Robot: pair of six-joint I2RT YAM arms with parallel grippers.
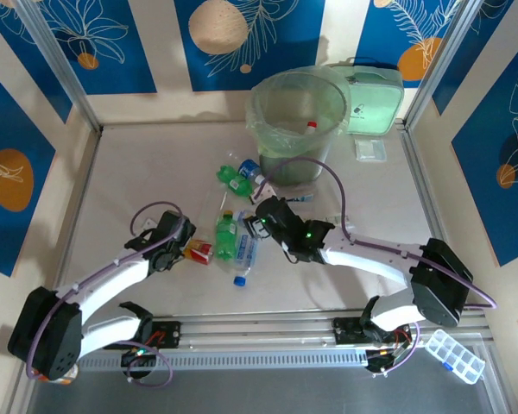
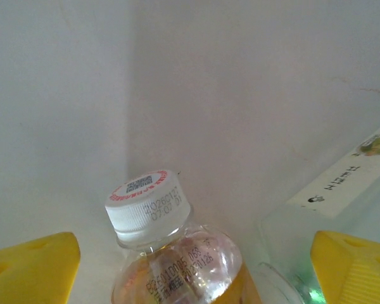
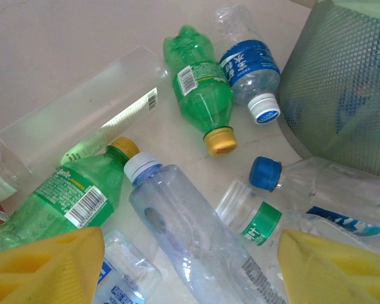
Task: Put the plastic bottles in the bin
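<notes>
Yellow fingers fill both bottom corners of the left wrist view, set wide apart. I see an amber bottle lying between them, touching neither. Its white cap points away from me over the pale table. A white-label bottle, clear and square-sided, lies just to its right.

On the right wrist view the pads likewise stand wide, gripping nothing that I can make out. A bluish bottle with a pale cap runs up between them. Left of it lies a green bottle. Farther off is a yellow-capped bottle, also green, with a blue-labelled bottle just beside it. The bin shows its mesh wall at upper right, and a blue-capped bottle lies near its foot.

From above, the left gripper sits just left of a red-labelled bottle. The right gripper hangs over the heap at mid-table. The bin stands on the far side, bag-lined, with a red-capped bottle inside.
</notes>
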